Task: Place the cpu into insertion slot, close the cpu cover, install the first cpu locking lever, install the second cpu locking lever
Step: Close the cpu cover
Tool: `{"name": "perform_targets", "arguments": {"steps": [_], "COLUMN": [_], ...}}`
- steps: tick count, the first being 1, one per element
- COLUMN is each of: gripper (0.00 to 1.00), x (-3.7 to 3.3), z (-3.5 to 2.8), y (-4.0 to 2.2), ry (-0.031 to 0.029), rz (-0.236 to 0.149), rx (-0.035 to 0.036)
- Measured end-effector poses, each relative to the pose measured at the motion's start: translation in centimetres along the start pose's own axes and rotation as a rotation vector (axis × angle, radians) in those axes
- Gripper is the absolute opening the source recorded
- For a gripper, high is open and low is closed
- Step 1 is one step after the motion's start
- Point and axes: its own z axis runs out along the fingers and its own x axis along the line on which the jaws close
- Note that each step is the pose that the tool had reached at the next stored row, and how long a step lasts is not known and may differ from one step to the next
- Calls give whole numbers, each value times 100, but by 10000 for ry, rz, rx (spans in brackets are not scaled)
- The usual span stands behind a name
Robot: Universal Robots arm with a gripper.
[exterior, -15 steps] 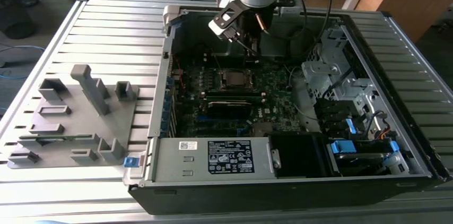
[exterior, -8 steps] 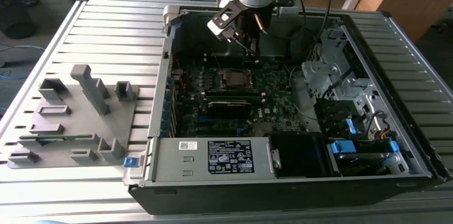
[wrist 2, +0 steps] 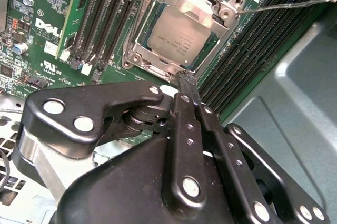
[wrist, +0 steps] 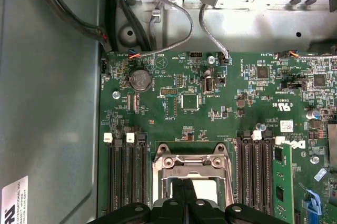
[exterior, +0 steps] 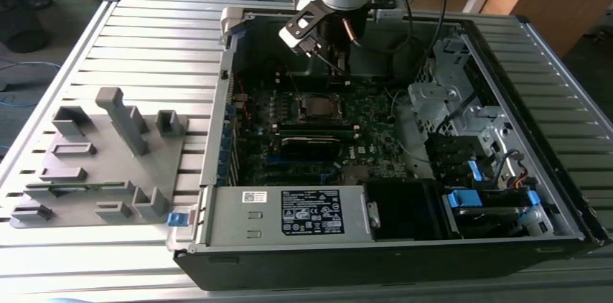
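The gripper (wrist 2: 187, 81), tips together, points down beside the cpu cover (wrist 2: 196, 8) lying over the cpu (wrist 2: 176, 37).

The cpu (wrist 2: 179, 37) is dull grey metal, the cpu cover (wrist 2: 197, 8) shinier, the pincer (wrist 2: 187, 81) matt black.

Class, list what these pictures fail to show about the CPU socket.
First wrist view: the tool and picture edge hide part of the cpu cover.
Second wrist view: the tool hides any contact between its tip and the cover.
Exterior view: the insertion slot is too small for detail.
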Motion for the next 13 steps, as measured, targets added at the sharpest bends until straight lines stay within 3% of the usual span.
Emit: {"name": "perform_targets", "arguments": {"steps": [13], "gripper": [11], "x": [0], "z": [1], "y": [-66], "ry": [0], "rz": [0], "rx": [0]}}
